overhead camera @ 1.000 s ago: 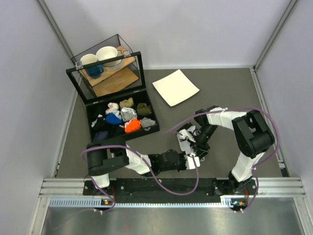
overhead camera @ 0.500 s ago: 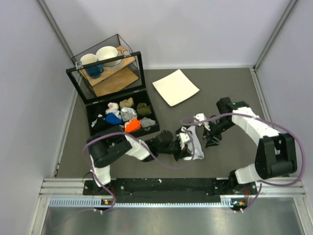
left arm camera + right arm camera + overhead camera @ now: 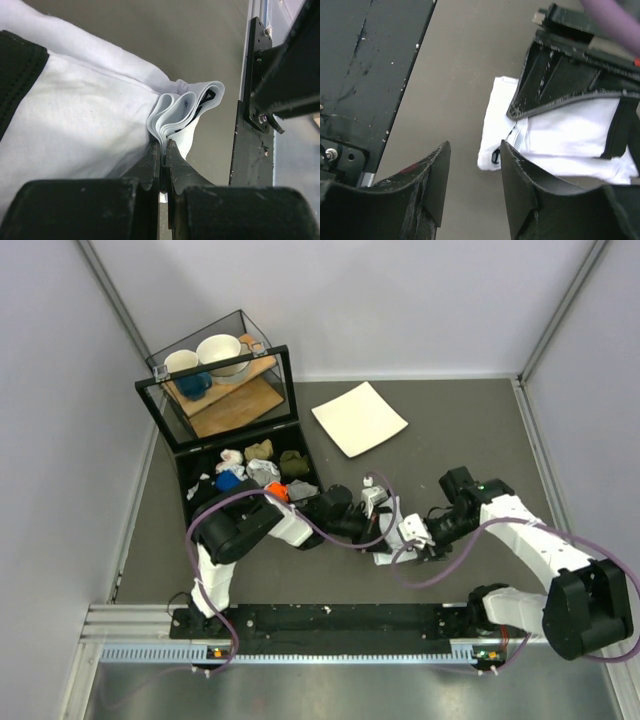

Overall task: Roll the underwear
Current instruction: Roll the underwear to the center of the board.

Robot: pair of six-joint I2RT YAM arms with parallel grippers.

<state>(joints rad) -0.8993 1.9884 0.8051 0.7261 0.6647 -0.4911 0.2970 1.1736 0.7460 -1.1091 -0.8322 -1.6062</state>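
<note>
The underwear [image 3: 90, 115] is white fabric with a black waistband, lying bunched on the grey table. My left gripper [image 3: 163, 149] is shut on a folded stack of its edge. In the top view the left gripper [image 3: 383, 536] reaches in from the left over the underwear [image 3: 388, 556]. My right gripper [image 3: 417, 543] sits just right of it. In the right wrist view the right gripper [image 3: 472, 147] stands open above bare table, with nothing between its fingers. The underwear [image 3: 560, 135] lies just beyond its right finger, under the left gripper [image 3: 570, 85].
A white square plate [image 3: 359, 418] lies at the back centre. A black compartment box [image 3: 195, 492] with small cloth bundles stands at the left, next to a glass case [image 3: 215, 375] holding cups. The black base rail [image 3: 330, 620] runs along the near edge.
My left gripper has closed on the underwear, which still lies about where it was. The right gripper opened wider and its arm swung out right, the gripper now raised beside the fabric.
</note>
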